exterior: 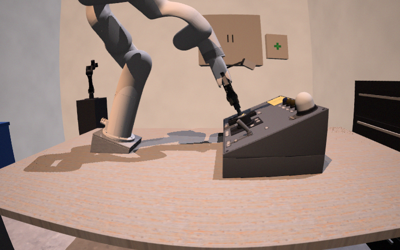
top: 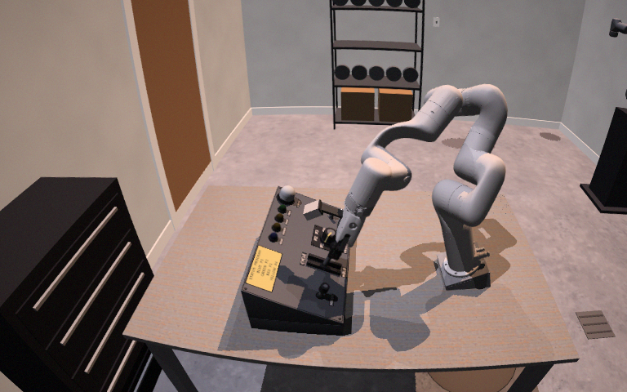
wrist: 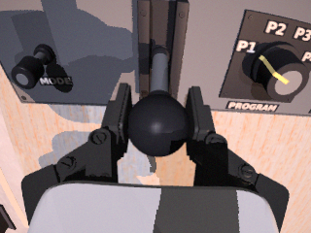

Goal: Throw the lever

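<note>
The xArm bends high at the elbow, then slopes steeply down to its wrist. Its gripper [wrist: 159, 123] is clamped on the lever's black ball knob [wrist: 159, 124], a finger [wrist: 122, 116] pressing each side.

The console [top: 295, 272] is dark grey, with a yellow label [top: 264, 268] at its lower left and a pale grey dome [top: 286, 192] at its upper left. The lever [wrist: 159, 119] has a glossy black ball on a grey stem, between the white labels MODE and PROGRAM. The gripper [wrist: 159, 123] is black. The table [exterior: 147, 191] is a pale, streaked wood grain. In the top view's upper left is a brown door [top: 168, 92].
</note>
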Available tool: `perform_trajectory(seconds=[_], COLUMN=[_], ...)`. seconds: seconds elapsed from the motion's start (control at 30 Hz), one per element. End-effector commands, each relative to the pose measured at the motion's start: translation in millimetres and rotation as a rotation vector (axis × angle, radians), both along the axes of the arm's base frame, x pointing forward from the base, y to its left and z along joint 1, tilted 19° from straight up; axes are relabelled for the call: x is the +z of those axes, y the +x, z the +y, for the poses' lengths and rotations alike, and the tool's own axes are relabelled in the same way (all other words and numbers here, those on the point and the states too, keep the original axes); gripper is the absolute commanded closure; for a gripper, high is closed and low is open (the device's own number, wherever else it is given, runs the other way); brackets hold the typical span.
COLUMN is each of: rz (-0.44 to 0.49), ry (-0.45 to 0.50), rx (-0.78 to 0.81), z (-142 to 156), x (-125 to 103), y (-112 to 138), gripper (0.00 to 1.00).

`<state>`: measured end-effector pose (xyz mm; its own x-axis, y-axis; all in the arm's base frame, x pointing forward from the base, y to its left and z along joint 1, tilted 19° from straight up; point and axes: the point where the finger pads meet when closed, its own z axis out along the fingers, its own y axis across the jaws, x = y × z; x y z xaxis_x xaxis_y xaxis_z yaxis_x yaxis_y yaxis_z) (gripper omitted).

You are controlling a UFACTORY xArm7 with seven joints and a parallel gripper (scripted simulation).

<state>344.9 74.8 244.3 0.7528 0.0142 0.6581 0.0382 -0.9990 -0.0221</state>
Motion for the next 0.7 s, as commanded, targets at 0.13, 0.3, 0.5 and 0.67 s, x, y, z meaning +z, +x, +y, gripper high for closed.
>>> perform_trajectory(seconds=[0.13, 0.3, 0.5, 0.67], rz=[-0.002, -0.002, -0.002, -0.002], ry=[0.001, 0.001, 0.001, 0.001], rx=[0.000, 0.000, 0.000, 0.000], z=[0, 0, 0, 1], x=[8, 12, 15, 17], y=[8, 14, 18, 23], gripper=[1.00, 1.00, 1.00, 1.00])
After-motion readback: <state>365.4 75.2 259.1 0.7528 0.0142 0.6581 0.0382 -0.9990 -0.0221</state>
